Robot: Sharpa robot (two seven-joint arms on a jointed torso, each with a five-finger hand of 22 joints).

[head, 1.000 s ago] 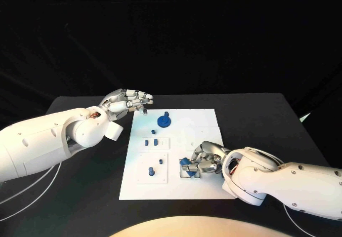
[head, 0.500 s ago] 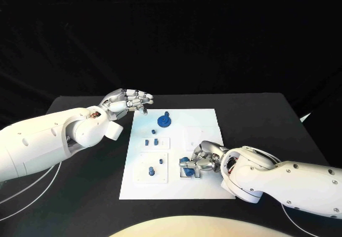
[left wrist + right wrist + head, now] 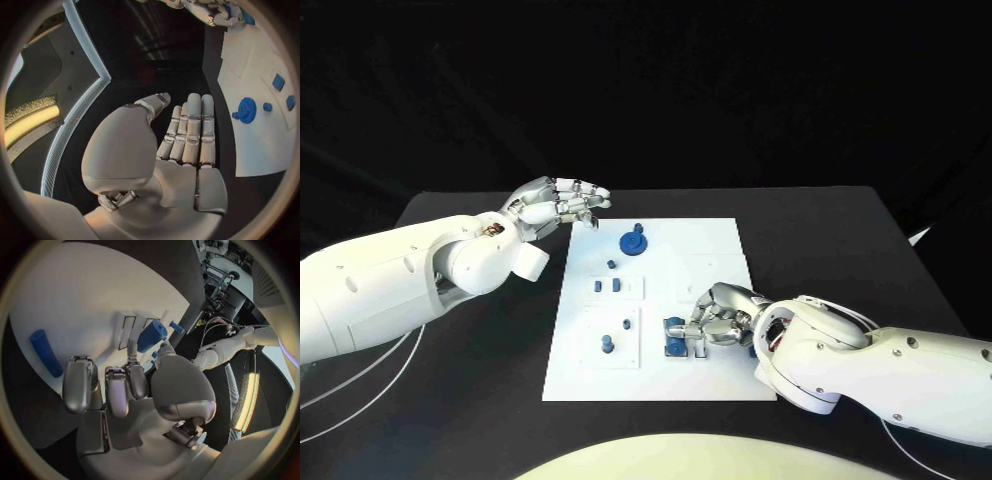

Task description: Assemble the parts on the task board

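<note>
You've got the black table (image 3: pixel 834 240) under everything, and the white task board (image 3: pixel 711 245) lying flat in the middle of it. Your left arm (image 3: pixel 387 285) comes in along the board's left side, and your right arm (image 3: pixel 877 365) reaches in at the near right corner. Your left hand (image 3: pixel 563 205) hovers off the board's far left corner, fingers held out nearly straight together, grasping nothing. Your right hand (image 3: pixel 718 318) is down on the board's near right part, fingers closed around a blue cylinder part (image 3: pixel 152 336); in the right wrist view you see it pinched between thumb and fingers. A blue gear (image 3: pixel 633 243) sits on the board's far left part, just beside your left hand. A blue peg (image 3: pixel 46 352) lies flat on the board near your right hand's fingers. Small blue parts (image 3: pixel 604 286) stand in the left-hand panels.
</note>
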